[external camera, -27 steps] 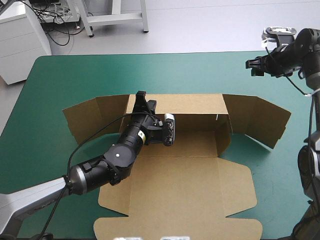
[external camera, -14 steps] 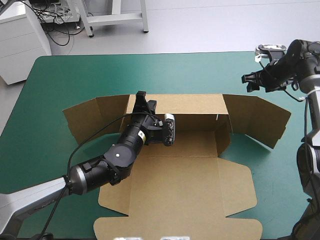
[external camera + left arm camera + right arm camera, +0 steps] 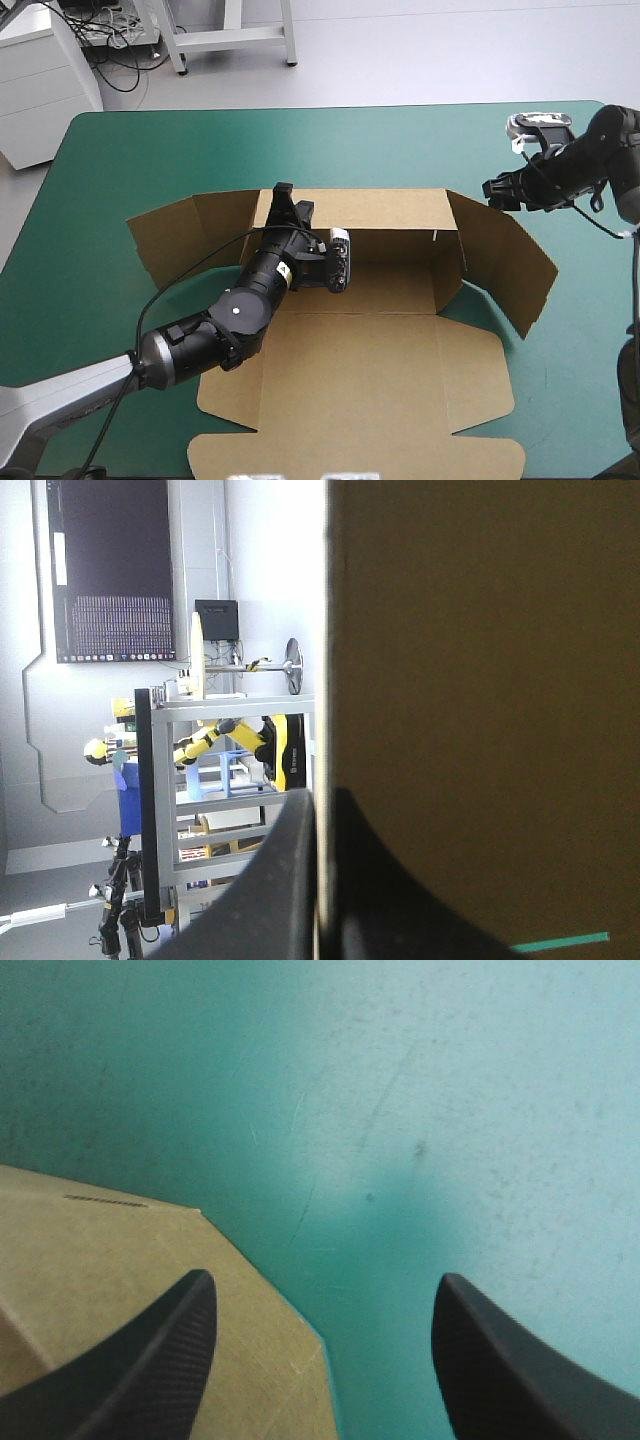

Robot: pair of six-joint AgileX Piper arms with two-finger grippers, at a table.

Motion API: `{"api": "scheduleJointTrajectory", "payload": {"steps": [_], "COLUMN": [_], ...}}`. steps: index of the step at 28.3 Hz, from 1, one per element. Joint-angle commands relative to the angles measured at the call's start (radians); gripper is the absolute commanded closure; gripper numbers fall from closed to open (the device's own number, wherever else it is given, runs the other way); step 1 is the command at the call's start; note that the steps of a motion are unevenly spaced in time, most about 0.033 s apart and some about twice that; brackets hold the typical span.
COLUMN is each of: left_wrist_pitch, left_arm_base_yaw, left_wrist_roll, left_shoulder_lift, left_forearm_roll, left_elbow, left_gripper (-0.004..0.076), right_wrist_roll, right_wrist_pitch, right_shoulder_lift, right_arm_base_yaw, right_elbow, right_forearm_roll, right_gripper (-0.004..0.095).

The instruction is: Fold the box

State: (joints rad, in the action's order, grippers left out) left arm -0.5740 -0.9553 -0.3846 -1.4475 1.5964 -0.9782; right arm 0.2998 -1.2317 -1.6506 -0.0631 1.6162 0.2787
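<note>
The brown box lies mid-table with its lid flat toward the near edge and its back wall raised. My left gripper pinches the top of that back wall near its left end. In the left wrist view the board stands edge-on between the two fingers of that gripper, which are shut on it. The right side flap stands up, angled toward the near edge. My right gripper hovers open at the flap's far top edge. In the right wrist view a corner of the board lies under one finger of the open right gripper.
The left side flap spreads outward, half raised. A teal-green cover runs wide beyond the back wall and to the right of the box.
My right gripper has come down and inward to the right flap. That flap has swung from spread out to angled toward the near edge. The left arm has held still.
</note>
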Motion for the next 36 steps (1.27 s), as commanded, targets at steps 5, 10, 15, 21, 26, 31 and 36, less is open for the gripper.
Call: {"api": "scheduleJointTrajectory", "payload": {"steps": [5,10,15,21,26,31,36], "left_wrist_pitch": [-0.021,-0.017,-0.015,-0.017,-0.017,-0.017,-0.015], "left_arm_base_yaw": [-0.008,-0.008,-0.008,-0.008,-0.008,-0.008,-0.008], "left_wrist_roll": [-0.016,-0.019,-0.058,-0.058,-0.058,-0.058,-0.064], "left_shoulder_lift": [0.014,0.009,0.006,0.006,0.006,0.006,0.006], "left_forearm_roll": [0.043,0.043,0.044,0.048,0.048,0.050,0.100], "left_elbow": [-0.025,-0.025,-0.025,-0.025,-0.025,-0.025,-0.025], "left_gripper": [0.0756,0.0756,0.0756,0.0756,0.0756,0.0756,0.0756], "right_wrist_roll": [0.090,0.157,0.307,0.474,0.634,0.770,0.857], "right_wrist_pitch": [0.090,0.160,0.224,0.253,0.244,0.242,0.277], "right_shoulder_lift": [0.170,0.268,0.360,0.435,0.448,0.445,0.443], "right_arm_base_yaw": [-0.004,-0.004,-0.004,-0.004,-0.004,-0.004,-0.004], "right_elbow": [-0.132,-0.261,-0.396,-0.509,-0.561,-0.625,-0.652], "right_forearm_roll": [0.074,0.103,0.187,0.321,0.367,0.454,0.529], "right_gripper": [0.0390,0.0390,0.0390,0.0390,0.0390,0.0307,0.0234]}}
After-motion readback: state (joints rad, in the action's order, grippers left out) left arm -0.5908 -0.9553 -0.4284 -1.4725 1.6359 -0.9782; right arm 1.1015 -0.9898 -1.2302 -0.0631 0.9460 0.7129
